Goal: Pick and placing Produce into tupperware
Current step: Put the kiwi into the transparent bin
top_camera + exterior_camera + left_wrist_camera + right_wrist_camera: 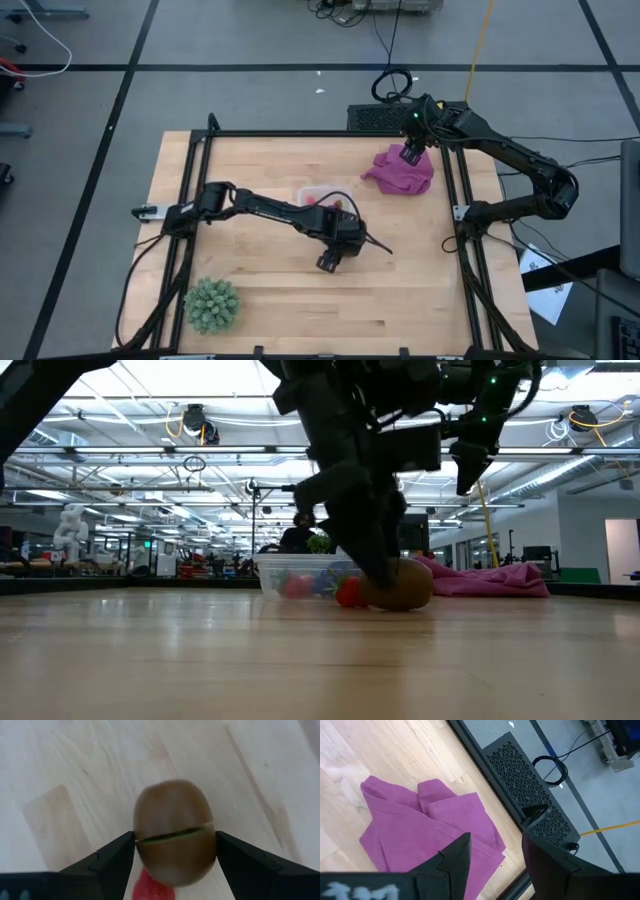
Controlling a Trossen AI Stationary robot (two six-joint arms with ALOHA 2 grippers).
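Note:
The brown round piece (173, 820), split by a thin green seam, lies on the table between the fingers of my left gripper (175, 840), which is shut on it near the table's middle (332, 260). A red strawberry-like piece (150, 887) lies right beside it (348, 592). The clear tupperware (318, 194) stands just beyond, toward the far edge, with red pieces inside (297, 585). My right gripper (495, 855) is open and hangs above the purple-magenta cloth (402, 172) at the far right corner. No grape-like cluster shows. My left gripper pinches the brown round piece at its two opposite sides (142, 847), level with the green seam, one finger (117, 860) on each side. The fingers come from above, slanting down. The piece's underside rests on the table (400, 600).
A large spiky green ball (212, 305) sits near the near-left corner. The black frame rails (190, 200) run along the table's left and right sides. A black perforated box (530, 780) stands beyond the far edge behind the cloth. Bare wood lies toward the near right.

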